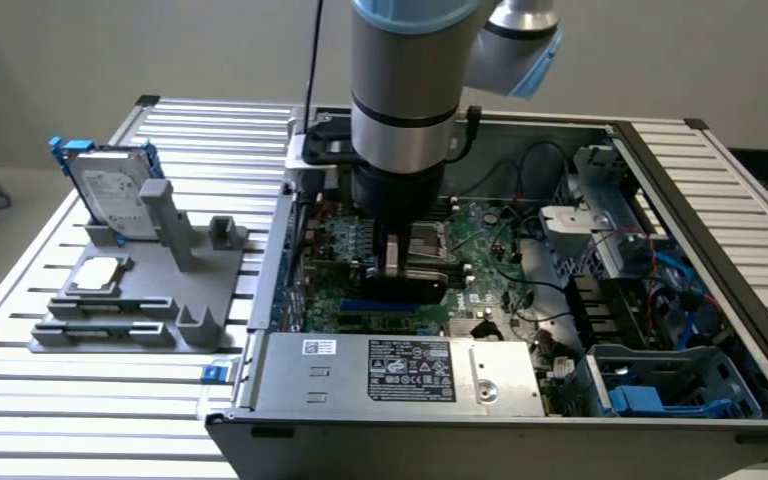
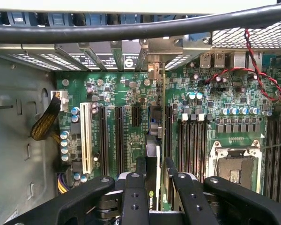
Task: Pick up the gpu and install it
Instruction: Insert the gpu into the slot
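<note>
Now, from the exterior view you see the arm [image 1: 411, 90] reaching straight down into the open computer case [image 1: 698, 250]. The gripper [image 1: 404, 268] sits low over the green motherboard [image 1: 491, 250]. From this side you cannot make out what lies between its fingers. The power supply [image 1: 398, 370] lies along the near side of the case. Outside the case, toward the exterior view's left, a grey fixture [image 1: 131, 330] stands on the slatted table [image 1: 37, 400]. It carries a silver hard drive with blue frame [image 1: 107, 190] standing upright and a small silver-grey square module [image 1: 97, 275] lying flat.

Through the wrist view you look past the black fingers [image 2: 136, 187], which are drawn in narrow and clamp the gpu [image 2: 153, 192]. The card stands edge-on between them, its black cover with a green logo facing one finger. Its thin edge runs away from you over the motherboard's black expansion slots, apart from the white slot [image 2: 86, 136]. Whether its lower edge sits in a slot, you cannot tell. The processor socket [image 2: 236, 164] lies off to one side with a red-and-black twisted wire [image 2: 257, 75] looping near it, and a thick black cable [image 2: 131, 28] crosses close to the camera.
</note>
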`<state>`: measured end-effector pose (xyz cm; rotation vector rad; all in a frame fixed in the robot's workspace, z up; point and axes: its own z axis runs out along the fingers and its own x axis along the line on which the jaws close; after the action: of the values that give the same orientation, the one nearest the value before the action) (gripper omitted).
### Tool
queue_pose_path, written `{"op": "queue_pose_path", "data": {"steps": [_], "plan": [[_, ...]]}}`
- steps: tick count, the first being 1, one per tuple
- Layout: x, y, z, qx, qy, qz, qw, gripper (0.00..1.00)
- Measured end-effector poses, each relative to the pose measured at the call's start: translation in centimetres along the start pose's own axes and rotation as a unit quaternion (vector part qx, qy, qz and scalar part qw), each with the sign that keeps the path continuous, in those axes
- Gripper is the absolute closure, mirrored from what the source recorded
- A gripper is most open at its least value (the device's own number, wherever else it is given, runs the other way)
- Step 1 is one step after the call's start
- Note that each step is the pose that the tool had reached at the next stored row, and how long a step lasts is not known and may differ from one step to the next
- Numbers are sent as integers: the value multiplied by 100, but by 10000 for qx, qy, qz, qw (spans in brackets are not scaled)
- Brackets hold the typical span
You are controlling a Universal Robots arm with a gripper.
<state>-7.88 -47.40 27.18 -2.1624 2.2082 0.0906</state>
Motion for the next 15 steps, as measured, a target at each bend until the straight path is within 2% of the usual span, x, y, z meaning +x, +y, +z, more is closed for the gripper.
{"op": "queue_pose_path", "data": {"steps": [5,15], "plan": [[0,17,13,20,-2,42,10000,74],[2,26,51,23,7,41,10000,74]]}}
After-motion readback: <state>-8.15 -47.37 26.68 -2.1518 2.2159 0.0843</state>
